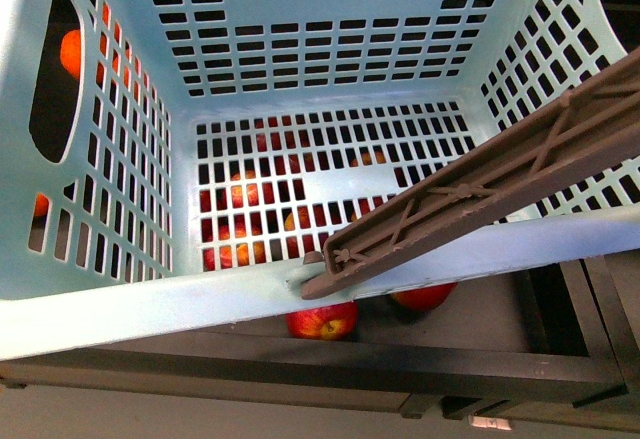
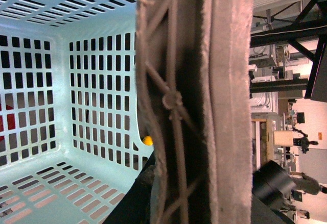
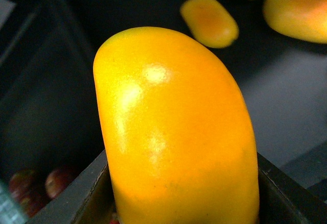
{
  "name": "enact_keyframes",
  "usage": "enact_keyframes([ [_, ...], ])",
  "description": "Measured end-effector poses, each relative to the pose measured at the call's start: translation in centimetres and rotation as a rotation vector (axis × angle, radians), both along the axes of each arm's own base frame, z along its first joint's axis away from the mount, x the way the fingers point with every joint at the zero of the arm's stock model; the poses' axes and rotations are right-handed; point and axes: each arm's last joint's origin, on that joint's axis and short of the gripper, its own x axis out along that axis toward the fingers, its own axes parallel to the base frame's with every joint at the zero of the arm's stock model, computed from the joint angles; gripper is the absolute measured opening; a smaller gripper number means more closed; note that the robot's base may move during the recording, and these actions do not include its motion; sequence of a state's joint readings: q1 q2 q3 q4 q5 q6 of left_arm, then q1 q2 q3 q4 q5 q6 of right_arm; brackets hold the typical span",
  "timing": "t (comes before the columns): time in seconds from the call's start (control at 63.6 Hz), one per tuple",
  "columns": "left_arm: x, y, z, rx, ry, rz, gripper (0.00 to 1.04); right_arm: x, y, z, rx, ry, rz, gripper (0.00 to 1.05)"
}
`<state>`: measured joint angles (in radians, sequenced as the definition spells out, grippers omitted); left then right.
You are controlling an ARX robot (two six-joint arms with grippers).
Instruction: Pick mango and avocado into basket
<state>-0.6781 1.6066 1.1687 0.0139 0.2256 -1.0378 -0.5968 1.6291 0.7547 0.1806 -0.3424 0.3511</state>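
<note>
The light teal basket (image 1: 150,309) fills the front view, seen from above, with nothing lying on its slotted floor. Its brown handle (image 1: 480,189) slants across the right side. Neither gripper shows in that view. In the left wrist view the handle (image 2: 194,101) runs right up against the camera, and my left gripper (image 2: 204,206) is shut on it, beside the basket wall (image 2: 60,106). My right gripper (image 3: 181,206) is shut on the bright yellow mango (image 3: 173,127), which stands upright between the dark fingers (image 3: 76,196). The avocado is out of view.
Red apples (image 1: 322,321) lie in a dark crate (image 1: 480,349) under the basket and show through its floor slots. More yellow mangoes (image 3: 209,21) lie on a dark surface beyond the held one, and red apples (image 3: 59,180) sit low beside it. A small yellow spot (image 2: 147,140) shows past the basket wall.
</note>
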Motion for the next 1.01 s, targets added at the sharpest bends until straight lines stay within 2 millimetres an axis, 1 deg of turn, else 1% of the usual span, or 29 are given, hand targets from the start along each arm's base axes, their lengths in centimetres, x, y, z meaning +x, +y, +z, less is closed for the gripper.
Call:
enact_keyframes([
  [0.016, 0.0, 0.0, 0.0, 0.0, 0.0, 0.0, 0.14, -0.2, 0.2, 0.5, -0.004, -0.012, 0.01, 0.6],
  [0.031, 0.0, 0.0, 0.0, 0.0, 0.0, 0.0, 0.14, -0.7, 0.6, 1.5, -0.019, -0.037, 0.029, 0.6],
  [0.079, 0.0, 0.0, 0.0, 0.0, 0.0, 0.0, 0.14, -1.4, 1.3, 3.1, -0.036, -0.077, 0.055, 0.6],
  [0.094, 0.0, 0.0, 0.0, 0.0, 0.0, 0.0, 0.14, -1.8, 1.8, 4.1, -0.048, -0.105, 0.074, 0.6],
  [0.126, 0.0, 0.0, 0.0, 0.0, 0.0, 0.0, 0.14, -2.1, 2.3, 5.2, -0.059, -0.133, 0.09, 0.6],
  [0.141, 0.0, 0.0, 0.0, 0.0, 0.0, 0.0, 0.14, -2.6, 2.8, 6.1, -0.062, -0.155, 0.11, 0.6],
  [0.173, 0.0, 0.0, 0.0, 0.0, 0.0, 0.0, 0.14, -3.0, 3.4, 7.0, -0.068, -0.178, 0.127, 0.6],
  [0.189, 0.0, 0.0, 0.0, 0.0, 0.0, 0.0, 0.14, -3.4, 4.0, 7.8, -0.074, -0.2, 0.141, 0.6],
  [0.252, 0.0, 0.0, 0.0, 0.0, 0.0, 0.0, 0.14, -4.2, 5.7, 9.6, -0.087, -0.251, 0.18, 0.6],
  [0.283, 0.0, 0.0, 0.0, 0.0, 0.0, 0.0, 0.14, -4.9, 7.0, 10.8, -0.093, -0.289, 0.21, 0.6],
  [0.362, 0.0, 0.0, 0.0, 0.0, 0.0, 0.0, 0.14, -5.5, 9.0, 12.2, -0.096, -0.343, 0.254, 0.6],
  [0.377, 0.0, 0.0, 0.0, 0.0, 0.0, 0.0, 0.14, -5.7, 9.7, 12.6, -0.1, -0.36, 0.269, 0.6],
  [0.409, 0.0, 0.0, 0.0, 0.0, 0.0, 0.0, 0.14, -5.8, 10.3, 12.9, -0.098, -0.374, 0.28, 0.6],
  [0.424, 0.0, 0.0, 0.0, 0.0, 0.0, 0.0, 0.14, -5.9, 10.9, 13.2, -0.095, -0.389, 0.294, 0.6],
  [0.472, 0.0, 0.0, 0.0, 0.0, 0.0, 0.001, 0.14, -5.9, 11.8, 13.4, -0.085, -0.412, 0.322, 0.6],
  [0.534, 0.0, 0.0, 0.0, 0.0, 0.0, 0.0, 0.14, -5.6, 13.6, 13.6, -0.071, -0.444, 0.377, 0.6],
  [0.613, 0.0, 0.0, 0.0, 0.0, 0.0, 0.0, 0.14, -5.1, 15.1, 13.4, -0.055, -0.452, 0.414, 0.6],
  [0.707, 0.0, 0.0, 0.0, 0.0, 0.0, 0.0, 0.14, -3.9, 17.1, 12.5, -0.044, -0.437, 0.471, 0.6],
  [0.802, 0.0, 0.0, 0.0, 0.0, 0.0, 0.0, 0.14, -3.1, 18.6, 11.4, -0.038, -0.41, 0.507, 0.6],
  [1.006, 0.0, 0.0, 0.0, 0.0, 0.0, 0.0, 0.14, -2.5, 21.7, 9.5, -0.036, -0.362, 0.586, 0.6],
])
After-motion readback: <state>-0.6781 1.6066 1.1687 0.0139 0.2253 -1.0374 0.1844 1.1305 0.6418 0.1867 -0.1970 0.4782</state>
